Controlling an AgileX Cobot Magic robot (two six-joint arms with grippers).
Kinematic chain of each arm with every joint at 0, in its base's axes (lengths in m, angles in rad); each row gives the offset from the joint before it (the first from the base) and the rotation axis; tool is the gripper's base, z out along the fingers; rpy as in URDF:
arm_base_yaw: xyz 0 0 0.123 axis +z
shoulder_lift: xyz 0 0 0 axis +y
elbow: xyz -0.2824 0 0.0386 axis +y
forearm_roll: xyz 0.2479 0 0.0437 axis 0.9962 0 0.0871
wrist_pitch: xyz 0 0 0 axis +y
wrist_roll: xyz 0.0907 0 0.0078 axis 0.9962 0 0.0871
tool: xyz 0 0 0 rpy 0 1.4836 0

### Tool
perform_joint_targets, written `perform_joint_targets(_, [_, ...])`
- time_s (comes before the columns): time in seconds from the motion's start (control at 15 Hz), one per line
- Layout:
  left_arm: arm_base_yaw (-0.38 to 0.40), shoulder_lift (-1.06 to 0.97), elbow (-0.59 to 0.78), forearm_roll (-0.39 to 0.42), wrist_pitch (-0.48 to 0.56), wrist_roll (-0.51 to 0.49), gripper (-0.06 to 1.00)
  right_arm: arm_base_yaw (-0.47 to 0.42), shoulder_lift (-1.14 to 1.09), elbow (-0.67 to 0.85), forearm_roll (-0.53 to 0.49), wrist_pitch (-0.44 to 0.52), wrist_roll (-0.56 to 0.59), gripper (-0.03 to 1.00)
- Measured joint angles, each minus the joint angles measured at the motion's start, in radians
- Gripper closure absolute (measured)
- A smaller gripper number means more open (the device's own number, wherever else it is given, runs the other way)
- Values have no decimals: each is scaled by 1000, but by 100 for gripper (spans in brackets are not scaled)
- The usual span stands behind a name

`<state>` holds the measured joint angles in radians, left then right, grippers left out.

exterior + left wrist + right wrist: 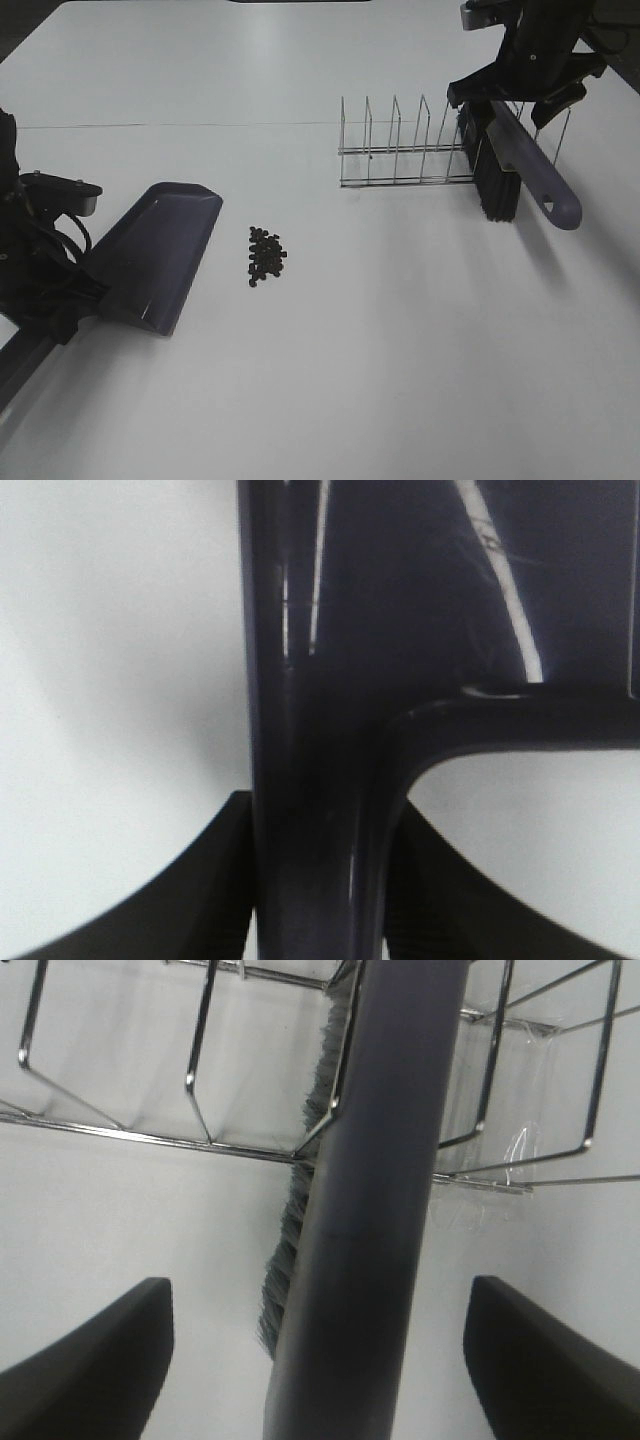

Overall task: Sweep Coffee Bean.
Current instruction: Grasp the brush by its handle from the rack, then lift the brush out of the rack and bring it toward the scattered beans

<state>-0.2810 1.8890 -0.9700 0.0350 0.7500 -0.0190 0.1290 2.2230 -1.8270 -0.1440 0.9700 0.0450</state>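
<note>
The coffee bean (pixel 265 254) cluster lies on the white table (pixel 420 360), left of centre, just beside the right edge of the purple-grey dustpan (pixel 160 255) without touching it. The left gripper (pixel 318 880) is clamped on the dustpan's handle, the pan lying between it and the beans. Well apart from them, the right gripper (pixel 320 1360) straddles the brush (pixel 497 185) at the wire rack (pixel 400 155), its fingers (pixel 100 1360) spread wide, clear of the handle

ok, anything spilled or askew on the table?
Yes: coffee beans lie spilled in a loose cluster on the table, just off the open edge of the dustpan, not touching it. The brush leans tilted in a slot near the right end of the wire rack, handle overhanging. Nothing looks damaged.
</note>
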Motion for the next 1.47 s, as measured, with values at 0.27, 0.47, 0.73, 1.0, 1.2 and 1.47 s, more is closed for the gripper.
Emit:
perform_joint_targets(0.27, [0, 0, 0, 0, 0, 0, 61, 0, 37, 0, 6, -1, 27, 32])
perform_joint_targets(0.47, [0, 0, 0, 0, 0, 0, 61, 0, 37, 0, 4, -9, 33, 48])
perform_joint_targets(0.73, [0, 0, 0, 0, -1, 0, 61, -10, 37, 0, -18, 12, 62, 64])
perform_joint_targets(1.0, [0, 0, 0, 0, -1, 0, 61, -9, 24, 0, -45, 16, 95, 65])
perform_joint_targets(1.2, [0, 0, 0, 0, -1, 0, 61, -9, -53, 0, -72, 11, 95, 65])
perform_joint_targets(1.47, [0, 0, 0, 0, -1, 0, 61, -9, -119, 0, -73, 19, 95, 65])
